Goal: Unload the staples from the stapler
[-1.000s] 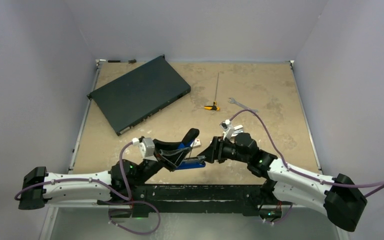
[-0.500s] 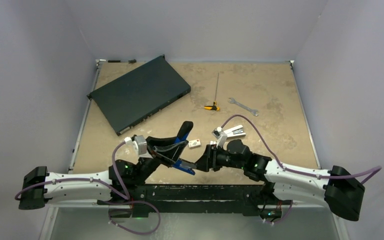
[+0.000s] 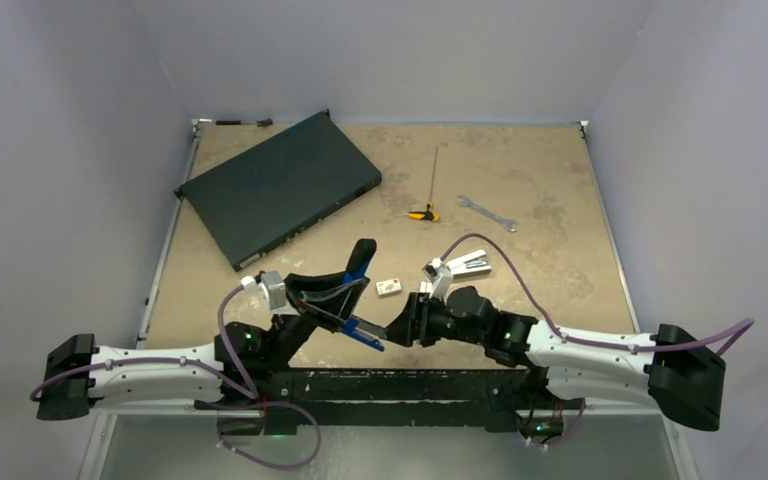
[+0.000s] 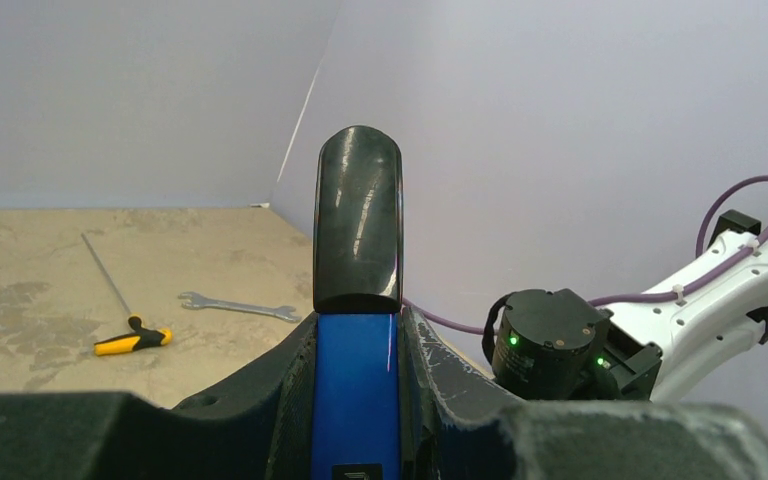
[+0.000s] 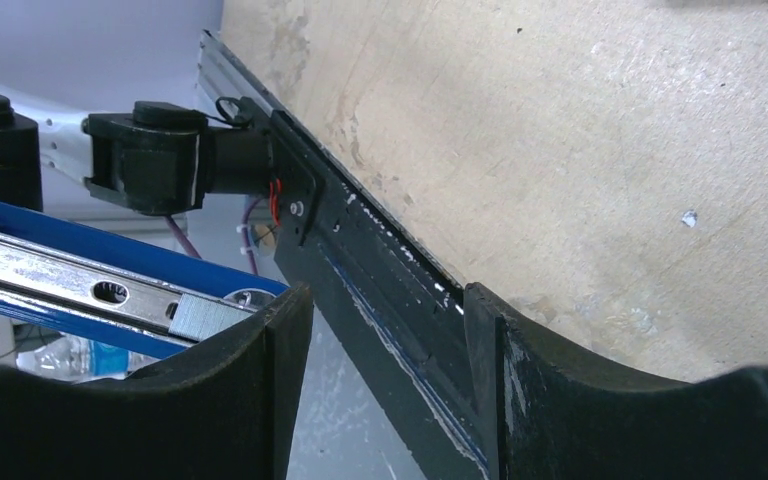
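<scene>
My left gripper is shut on the blue stapler and holds it above the table's near edge. In the left wrist view the blue body is clamped between my fingers, and the black top arm is swung open and stands upright. In the right wrist view the silver magazine rail lies bare, with a short grey strip of staples at its end. My right gripper is open with nothing between its fingers, and its left fingertip is right next to that strip. From above, the right gripper sits at the stapler's free end.
A flat black box lies at the back left. A T-handle driver with a yellow grip and a wrench lie mid-table. A small white box with a reddish label and a white object sit behind the grippers. The black table edge runs below my right gripper.
The left gripper has carried the open stapler leftward and tipped its free end down toward the near edge. The right gripper followed it left and toward the near edge, staying open.
</scene>
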`<state>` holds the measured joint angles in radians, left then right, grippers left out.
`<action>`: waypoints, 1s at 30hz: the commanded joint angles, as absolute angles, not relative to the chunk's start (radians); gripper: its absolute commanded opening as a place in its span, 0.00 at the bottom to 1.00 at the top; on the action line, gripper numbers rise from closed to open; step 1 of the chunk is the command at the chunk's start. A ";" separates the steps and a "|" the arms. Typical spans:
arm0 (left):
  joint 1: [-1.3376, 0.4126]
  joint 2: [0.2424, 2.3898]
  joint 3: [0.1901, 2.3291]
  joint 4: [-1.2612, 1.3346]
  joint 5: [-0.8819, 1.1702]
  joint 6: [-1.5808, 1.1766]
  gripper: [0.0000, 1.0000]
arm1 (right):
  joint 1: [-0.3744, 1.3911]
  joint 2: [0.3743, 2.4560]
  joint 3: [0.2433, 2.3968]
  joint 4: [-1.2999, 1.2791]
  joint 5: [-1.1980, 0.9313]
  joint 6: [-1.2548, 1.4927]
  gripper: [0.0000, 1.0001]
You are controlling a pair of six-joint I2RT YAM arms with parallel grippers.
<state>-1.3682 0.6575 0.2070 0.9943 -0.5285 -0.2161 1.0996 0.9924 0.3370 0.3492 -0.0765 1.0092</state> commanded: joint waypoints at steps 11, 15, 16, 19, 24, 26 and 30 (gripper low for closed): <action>-1.366 0.716 0.187 1.239 -0.600 -0.194 0.00 | 1.268 1.151 0.464 0.468 0.051 1.081 0.60; -1.365 0.716 0.182 1.251 -0.612 -0.186 0.00 | 1.302 1.182 0.486 0.480 0.072 1.092 0.60; -1.366 0.715 0.180 1.251 -0.617 -0.186 0.00 | 1.309 1.187 0.491 0.484 0.075 1.093 0.60; -1.364 0.714 0.172 1.257 -0.626 -0.183 0.00 | 1.328 1.208 0.513 0.486 0.085 1.094 0.60; -1.365 0.706 0.162 1.231 -0.630 -0.175 0.00 | 1.350 1.245 0.553 0.493 0.102 1.093 0.61; -1.365 0.685 0.162 1.192 -0.631 -0.162 0.00 | 1.355 1.256 0.567 0.475 0.117 1.089 0.61; -1.365 0.603 0.153 1.085 -0.627 -0.127 0.00 | 1.358 1.236 0.570 0.351 0.212 1.114 0.61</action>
